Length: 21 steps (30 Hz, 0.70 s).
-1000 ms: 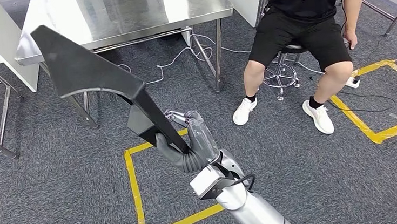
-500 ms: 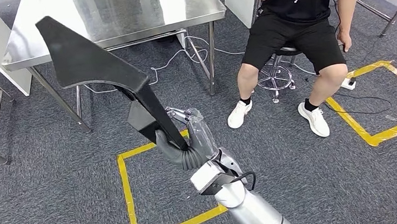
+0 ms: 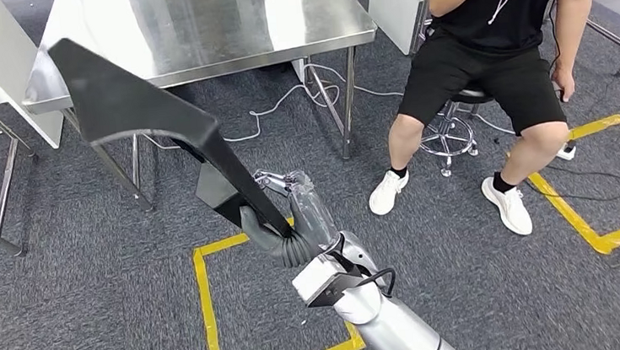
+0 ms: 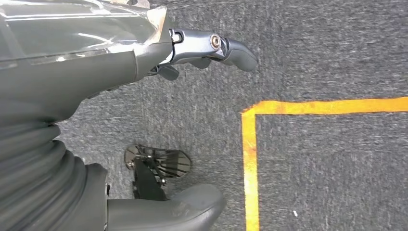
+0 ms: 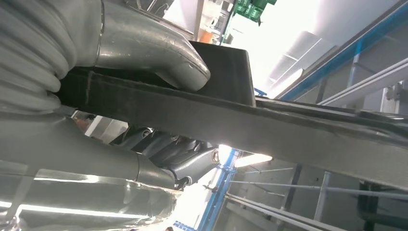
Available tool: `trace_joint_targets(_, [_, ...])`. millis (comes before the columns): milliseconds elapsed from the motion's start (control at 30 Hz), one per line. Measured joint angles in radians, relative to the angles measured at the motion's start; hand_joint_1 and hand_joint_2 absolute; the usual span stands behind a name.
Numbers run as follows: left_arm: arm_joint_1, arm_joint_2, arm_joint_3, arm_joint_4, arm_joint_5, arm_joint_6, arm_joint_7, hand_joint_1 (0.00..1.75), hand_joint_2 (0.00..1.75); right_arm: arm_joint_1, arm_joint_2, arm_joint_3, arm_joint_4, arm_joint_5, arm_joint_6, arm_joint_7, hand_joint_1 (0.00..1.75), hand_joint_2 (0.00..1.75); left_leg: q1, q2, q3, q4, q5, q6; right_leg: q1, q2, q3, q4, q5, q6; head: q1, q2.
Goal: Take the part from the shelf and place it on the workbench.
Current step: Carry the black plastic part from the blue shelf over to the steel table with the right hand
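Gripping one black part [image 3: 136, 114]: right robot hand [image 3: 294, 223]

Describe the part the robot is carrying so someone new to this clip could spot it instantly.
Start at the steel workbench at the top of the head view. Just in front of it, the right hand grips a black part by its narrow stem. It is long, matte and flares into a broad flat blade, unlike the shiny table behind it.

Part [image 3: 145, 122] before workbench [image 3: 192, 24]; person [image 3: 499, 48] right.
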Motion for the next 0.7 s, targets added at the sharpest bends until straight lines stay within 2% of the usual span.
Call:
trace_joint_targets(33, [0.0, 0.001, 0.0, 0.0, 0.0, 0.002, 0.001, 0.0, 1.75, 0.001, -0.001, 0.0, 0.002, -0.001, 0.0, 0.0, 1.75, 1.75, -0.002, 0.001, 0.001, 0.003, -0.008, -0.007, 0.001, -0.001, 0.006, -0.02, 0.014, -0.016, 0.0, 0.0])
trace_joint_targets(67, [0.0, 0.001, 0.0, 0.0, 0.0, 0.003, 0.001, 0.0, 1.75, 0.001, -0.001, 0.0, 0.004, -0.002, 0.0, 0.0, 1.75, 1.75, -0.003, 0.002, 0.004, 0.006, -0.011, -0.012, 0.004, 0.0, 0.006, -0.02, 0.009, -0.037, -0.001, 0.0])
trace_joint_targets(100, [-0.001, 0.001, 0.0, 0.0, 0.0, 0.004, 0.002, 0.0, 1.75, 0.001, 0.0, 0.001, 0.004, -0.003, 0.0, -0.001, 1.75, 1.75, -0.003, 0.003, -0.002, 0.015, -0.009, -0.015, 0.002, 0.003, 0.011, -0.02, 0.01, -0.051, -0.002, 0.0])
trace_joint_targets(133, [-0.001, 0.001, 0.0, 0.0, 0.0, 0.005, 0.001, 0.0, 1.75, 0.0, 0.001, 0.0, 0.004, -0.004, 0.0, -0.001, 1.75, 1.75, -0.001, 0.005, -0.018, 0.041, 0.001, -0.019, -0.001, 0.004, 0.015, -0.022, 0.008, -0.059, -0.002, 0.0])
trace_joint_targets(167, [-0.001, 0.0, 0.0, 0.0, 0.0, 0.006, 0.001, 0.0, 1.75, 0.0, 0.002, 0.0, 0.004, -0.004, 0.0, -0.002, 1.75, 1.75, 0.001, 0.007, -0.048, 0.089, 0.013, -0.023, -0.003, 0.005, 0.023, -0.023, 0.004, -0.067, -0.003, 0.0])
trace_joint_targets(200, [-0.001, 0.0, 0.0, 0.0, 0.0, 0.006, 0.001, 0.0, 1.75, -0.001, 0.003, 0.0, 0.004, -0.005, 0.001, -0.003, 1.75, 1.75, 0.003, 0.009, -0.092, 0.155, 0.019, -0.028, -0.004, 0.005, 0.033, -0.025, -0.003, -0.076, -0.003, 0.0])
trace_joint_targets(233, [-0.001, 0.0, 0.0, 0.0, 0.0, 0.006, 0.001, 0.0, 1.75, -0.001, 0.004, 0.001, 0.005, -0.005, 0.002, -0.003, 1.75, 1.75, 0.004, 0.011, -0.143, 0.225, 0.012, -0.033, -0.004, 0.005, 0.043, -0.027, -0.011, -0.083, -0.003, 0.0])
trace_joint_targets(300, [0.002, 0.0, 0.0, 0.0, 0.0, 0.007, 0.0, 0.0, 1.75, 0.0, 0.004, 0.001, 0.008, -0.005, 0.003, -0.003, 1.75, 1.75, 0.006, 0.012, -0.227, 0.32, -0.051, -0.041, -0.003, 0.006, 0.066, -0.027, -0.032, -0.093, -0.003, 0.0])
trace_joint_targets(333, [0.003, 0.0, 0.0, 0.0, 0.0, 0.007, 0.0, 0.0, 1.75, 0.0, 0.004, 0.001, 0.01, -0.005, 0.003, -0.003, 1.75, 1.75, 0.006, 0.012, -0.251, 0.329, -0.08, -0.042, -0.003, 0.007, 0.08, -0.027, -0.043, -0.093, -0.003, 0.0])
trace_joint_targets(367, [0.004, 0.0, 0.0, 0.0, 0.0, 0.007, 0.0, 0.0, 1.75, 0.0, 0.004, 0.001, 0.011, -0.005, 0.003, -0.003, 1.75, 1.75, 0.006, 0.012, -0.262, 0.311, -0.091, -0.042, -0.003, 0.008, 0.095, -0.027, -0.055, -0.092, -0.003, 0.0])
trace_joint_targets(400, [0.004, 0.0, 0.0, 0.0, 0.0, 0.007, 0.0, 0.0, 1.75, 0.0, 0.005, 0.001, 0.012, -0.006, 0.004, -0.003, 1.75, 1.75, 0.006, 0.012, -0.258, 0.267, -0.074, -0.04, -0.003, 0.008, 0.112, -0.028, -0.067, -0.091, -0.003, 0.0])
trace_joint_targets(433, [0.004, 0.001, 0.0, 0.0, 0.0, 0.007, 0.001, 0.0, 1.75, 0.0, 0.005, 0.001, 0.013, -0.007, 0.004, -0.003, 1.75, 1.75, 0.006, 0.013, -0.244, 0.204, -0.029, -0.037, -0.003, 0.008, 0.128, -0.028, -0.08, -0.089, -0.003, 0.0])
trace_joint_targets(500, [0.005, 0.002, 0.001, 0.001, 0.0, 0.008, 0.002, 0.0, 1.75, -0.001, 0.007, 0.002, 0.015, -0.008, 0.005, -0.004, 1.75, 1.75, 0.003, 0.016, -0.211, 0.086, 0.08, -0.025, 0.001, 0.01, 0.153, -0.03, -0.105, -0.08, -0.004, 0.0])
trace_joint_targets(533, [0.006, 0.002, 0.001, 0.001, 0.0, 0.008, 0.003, 0.0, 1.75, -0.001, 0.008, 0.002, 0.016, -0.009, 0.007, -0.004, 1.75, 1.75, 0.0, 0.017, -0.197, 0.055, 0.112, -0.018, 0.004, 0.011, 0.162, -0.035, -0.116, -0.074, -0.003, 0.0])
trace_joint_targets(567, [0.006, 0.002, 0.001, 0.001, 0.0, 0.008, 0.003, 0.0, 1.75, -0.002, 0.01, 0.002, 0.017, -0.009, 0.008, -0.004, 1.75, 1.75, -0.003, 0.017, -0.188, 0.041, 0.123, -0.01, 0.008, 0.012, 0.173, -0.035, -0.119, -0.066, -0.003, 0.0])
trace_joint_targets(633, [0.005, 0.001, 0.001, 0.001, 0.001, 0.009, 0.004, 0.0, 1.75, -0.004, 0.013, 0.003, 0.017, -0.01, 0.01, -0.006, 1.75, 1.75, -0.005, 0.014, -0.163, 0.033, 0.115, 0.007, 0.012, 0.013, 0.18, -0.019, -0.112, -0.049, -0.001, 0.0])
trace_joint_targets(667, [0.004, 0.001, 0.001, 0.001, 0.001, 0.009, 0.004, 0.0, 1.75, -0.006, 0.015, 0.004, 0.017, -0.01, 0.01, -0.007, 1.75, 1.75, -0.006, 0.012, -0.151, 0.028, 0.112, 0.016, 0.015, 0.013, 0.166, 0.019, -0.101, -0.043, -0.001, 0.0])
trace_joint_targets(700, [0.004, 0.001, 0.001, 0.001, 0.001, 0.009, 0.004, 0.0, 1.75, -0.008, 0.015, 0.004, 0.018, -0.011, 0.011, -0.008, 1.75, 1.75, -0.006, 0.011, -0.14, 0.027, 0.108, 0.024, 0.015, 0.012, 0.132, 0.073, -0.094, -0.042, 0.0, 0.0])
